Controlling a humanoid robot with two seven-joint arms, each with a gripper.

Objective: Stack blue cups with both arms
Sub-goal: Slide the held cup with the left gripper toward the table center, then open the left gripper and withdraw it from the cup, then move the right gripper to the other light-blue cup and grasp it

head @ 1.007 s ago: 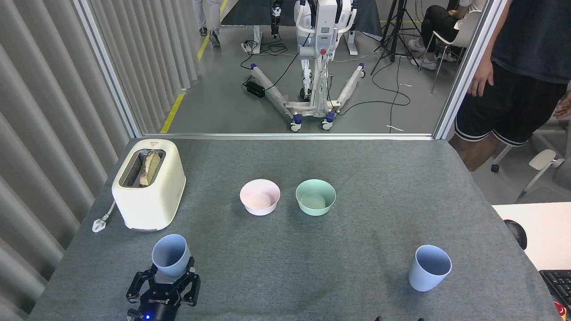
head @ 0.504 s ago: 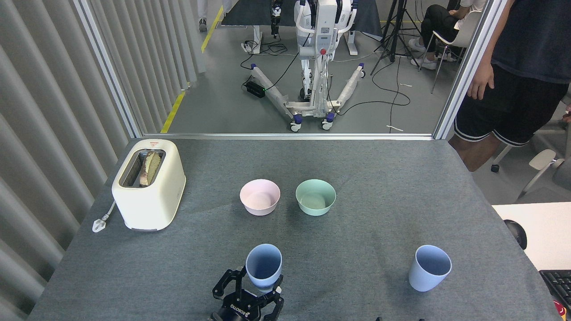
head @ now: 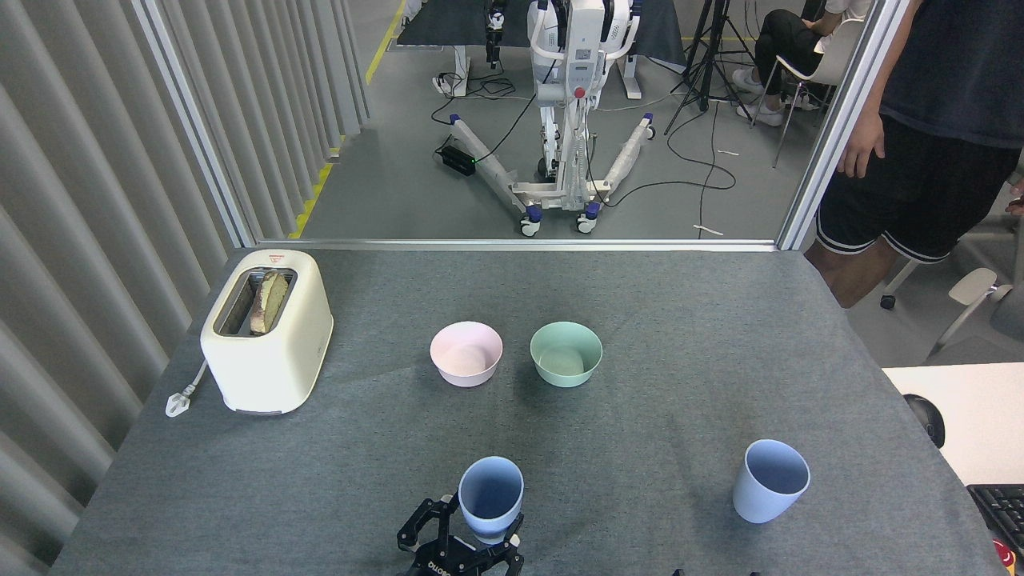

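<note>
One blue cup (head: 490,494) stands upright, mouth up, at the bottom centre of the head view, with my left gripper (head: 474,534) opening around its lower part from the near side. The other blue cup (head: 770,480) stands alone on the grey table (head: 688,336) at the near right. Of my right gripper only two tiny dark tips (head: 677,572) show at the bottom edge, left of and below that cup, so its state is unreadable.
A pink bowl (head: 466,353) and a mint-green bowl (head: 566,353) sit mid-table beyond the near-centre cup. A cream toaster (head: 266,330) with bread stands at the left. A person (head: 920,128) stands off the table's far right corner. A white side table (head: 960,408) lies right.
My left gripper has carried its blue cup from the near left, in front of the toaster, rightward to the near centre, then slightly nearer. The right cup has not moved.
</note>
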